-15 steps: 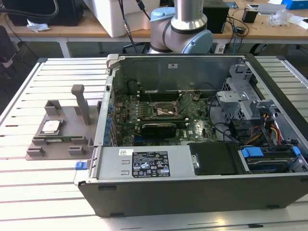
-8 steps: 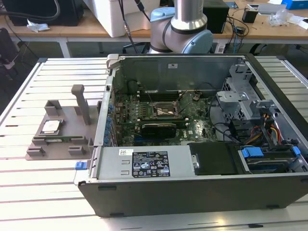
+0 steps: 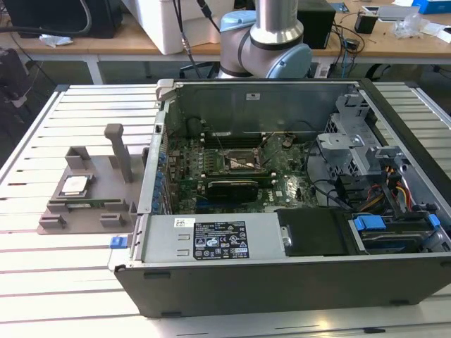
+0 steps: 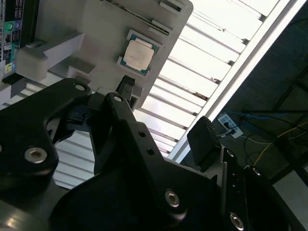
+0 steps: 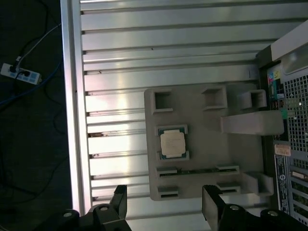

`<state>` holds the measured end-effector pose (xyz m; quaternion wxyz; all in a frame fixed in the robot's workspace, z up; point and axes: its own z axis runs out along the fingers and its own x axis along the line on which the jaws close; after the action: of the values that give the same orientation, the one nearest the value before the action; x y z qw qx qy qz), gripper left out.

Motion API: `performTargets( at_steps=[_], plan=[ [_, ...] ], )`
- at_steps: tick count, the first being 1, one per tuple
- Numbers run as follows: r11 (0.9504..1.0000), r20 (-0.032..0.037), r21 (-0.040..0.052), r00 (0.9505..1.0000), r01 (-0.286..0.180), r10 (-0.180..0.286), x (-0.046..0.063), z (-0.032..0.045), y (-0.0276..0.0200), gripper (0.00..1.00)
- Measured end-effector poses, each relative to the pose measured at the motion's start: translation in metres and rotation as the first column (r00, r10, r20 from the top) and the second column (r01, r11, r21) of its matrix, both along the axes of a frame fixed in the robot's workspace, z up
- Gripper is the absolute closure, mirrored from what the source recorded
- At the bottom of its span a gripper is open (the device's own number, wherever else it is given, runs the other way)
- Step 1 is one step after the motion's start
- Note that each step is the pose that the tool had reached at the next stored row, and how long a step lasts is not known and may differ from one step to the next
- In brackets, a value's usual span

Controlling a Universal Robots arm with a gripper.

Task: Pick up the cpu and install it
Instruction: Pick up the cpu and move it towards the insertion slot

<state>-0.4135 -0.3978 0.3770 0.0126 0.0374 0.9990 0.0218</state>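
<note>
The cpu (image 5: 172, 143) is a small silvery square chip lying flat in its pocket on the grey plastic tray (image 5: 202, 115). In the second wrist view the cpu (image 4: 139, 53) sits on the same tray (image 4: 96, 29). In the exterior view the cpu (image 3: 74, 185) rests on the tray (image 3: 95, 169) at the exterior view's left of the computer case. My gripper (image 5: 165, 204) hangs well above the tray, open, with nothing between its black fingers (image 5: 119, 199). The gripper (image 4: 166, 115) is also open in the second wrist view. The dark socket frame (image 3: 243, 162) lies in the middle of the green motherboard (image 3: 289, 186).
The open computer case (image 3: 296, 274) stands beside the tray on a slatted metal table (image 3: 63, 282). A long green memory stick (image 5: 197, 171) lies in the tray next to the cpu. A tall grey post (image 3: 120, 151) rises from the tray. The robot arm (image 3: 271, 35) stands behind the case.
</note>
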Motion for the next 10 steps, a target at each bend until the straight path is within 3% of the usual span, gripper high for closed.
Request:
performTargets(
  at_steps=[10],
  plan=[
    [1.0000,0.0000,0.0000,1.0000,0.000,0.000,0.002,-0.0129,0.0000,0.28]
  ],
)
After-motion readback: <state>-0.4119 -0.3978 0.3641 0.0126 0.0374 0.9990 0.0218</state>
